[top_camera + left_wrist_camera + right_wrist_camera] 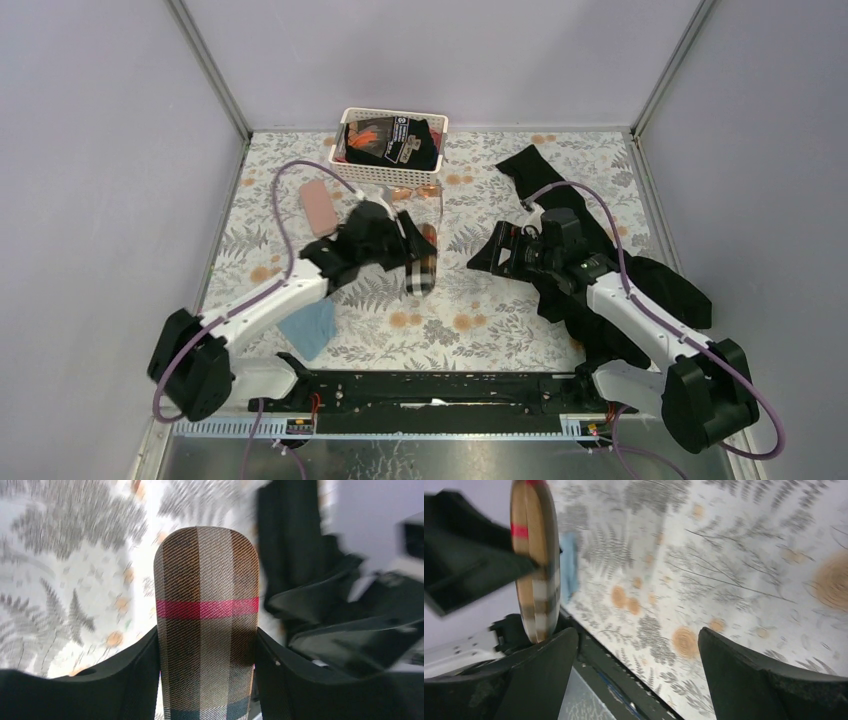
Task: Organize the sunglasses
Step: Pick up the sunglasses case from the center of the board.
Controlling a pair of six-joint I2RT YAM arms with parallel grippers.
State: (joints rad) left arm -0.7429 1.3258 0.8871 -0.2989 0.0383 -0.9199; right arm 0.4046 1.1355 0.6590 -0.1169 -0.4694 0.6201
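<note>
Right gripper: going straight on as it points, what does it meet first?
Probably the floral tablecloth; the right gripper frames only that between its fingers. The plaid case sits off to one side, depth unclear.

The thin wire-framed sunglasses (405,192) with pale orange-pink tinted lenses lie on the table (480,305) at the far centre, just near of the white basket (385,176), too small to tell whether folded.

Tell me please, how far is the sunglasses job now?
Done: nothing that I can confirm; no sunglasses show clearly. In hand: the left fingers grip the brown plaid oblong case on both sides; the right fingers stand open, empty. Left: the pink oblong case lies untouched on the floral table.
</note>
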